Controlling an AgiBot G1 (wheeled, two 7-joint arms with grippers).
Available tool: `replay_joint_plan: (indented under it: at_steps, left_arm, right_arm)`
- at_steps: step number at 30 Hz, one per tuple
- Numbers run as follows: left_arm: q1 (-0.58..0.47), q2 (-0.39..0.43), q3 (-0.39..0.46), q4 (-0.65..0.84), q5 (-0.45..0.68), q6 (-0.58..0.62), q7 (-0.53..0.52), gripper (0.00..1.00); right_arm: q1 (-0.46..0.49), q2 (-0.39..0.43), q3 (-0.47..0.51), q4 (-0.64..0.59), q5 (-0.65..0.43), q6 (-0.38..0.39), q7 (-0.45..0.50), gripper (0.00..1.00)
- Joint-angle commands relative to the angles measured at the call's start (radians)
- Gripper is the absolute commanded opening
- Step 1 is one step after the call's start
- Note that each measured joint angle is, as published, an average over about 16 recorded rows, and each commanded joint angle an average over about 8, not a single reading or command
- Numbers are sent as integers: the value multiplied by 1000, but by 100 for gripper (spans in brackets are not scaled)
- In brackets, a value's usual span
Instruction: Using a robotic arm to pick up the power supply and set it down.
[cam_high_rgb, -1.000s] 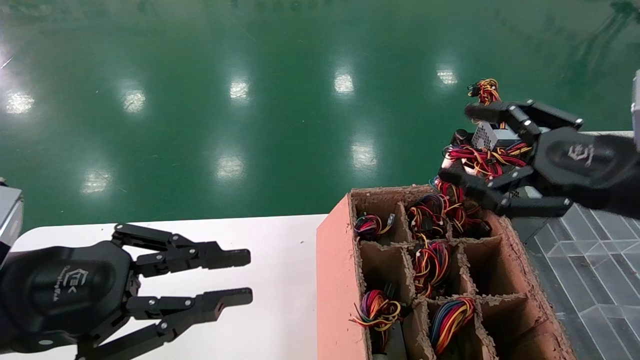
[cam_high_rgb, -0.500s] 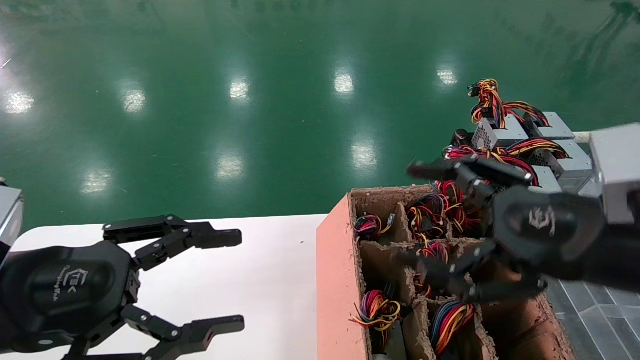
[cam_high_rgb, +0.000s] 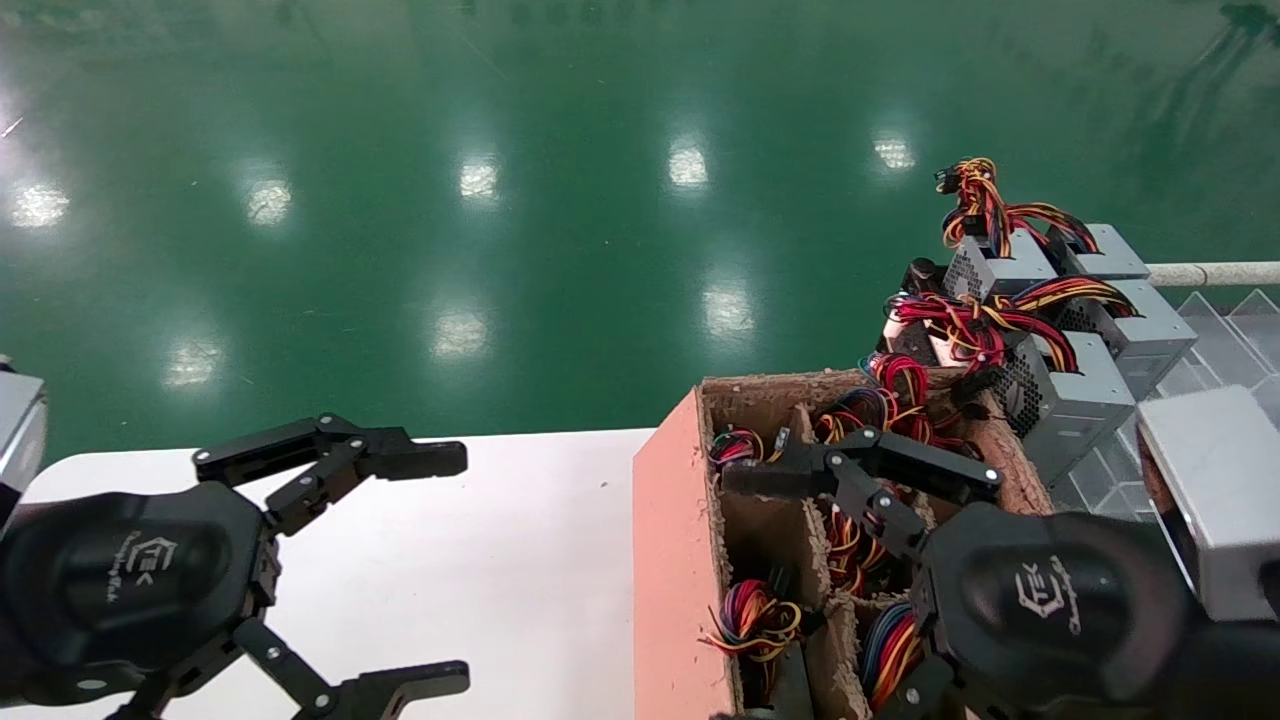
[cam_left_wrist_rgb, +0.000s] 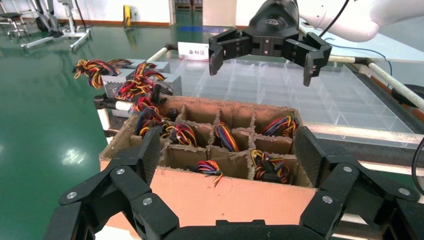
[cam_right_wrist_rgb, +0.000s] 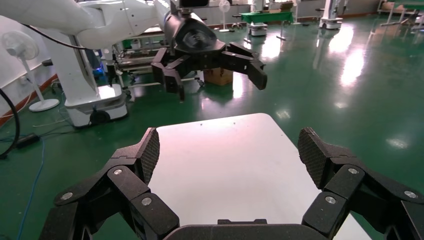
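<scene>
The power supply (cam_high_rgb: 1062, 392), a grey metal box with a perforated side and a mostly red wire bundle, rests at the right rear on a clear plastic tray, nearest of four such boxes. It also shows in the left wrist view as the power supply (cam_left_wrist_rgb: 169, 85). My right gripper (cam_high_rgb: 735, 598) hangs open and empty over the cardboard box, well short of the power supply. Its pads (cam_right_wrist_rgb: 150, 150) frame only the white table. My left gripper (cam_high_rgb: 455, 570) stands wide open above the table, holding nothing, facing the box side (cam_left_wrist_rgb: 227, 155).
A pink-sided cardboard box (cam_high_rgb: 665, 560) with divider cells holds several wire-bundled units. Three like grey boxes (cam_high_rgb: 1135, 325) with wire bundles sit behind the power supply. The clear compartment tray (cam_high_rgb: 1215, 330) and a white rail lie on the right. The white table (cam_high_rgb: 540, 560) ends at green floor.
My right gripper has pulled back from around the power supply to over the cardboard box, empty; the power supply stays on the tray. My left gripper has opened wider.
</scene>
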Motion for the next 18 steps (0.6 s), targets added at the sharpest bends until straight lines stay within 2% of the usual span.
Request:
replay_joint_plan:
  at_steps: [1, 18]
  left_arm:
    - [0, 0, 0, 0, 0, 0, 0, 100]
    - [0, 0, 0, 0, 0, 0, 0, 100]
  right_arm:
    - [-8, 1, 0, 12, 5, 1, 4, 100]
    - [9, 0, 0, -15, -6, 0, -5, 100]
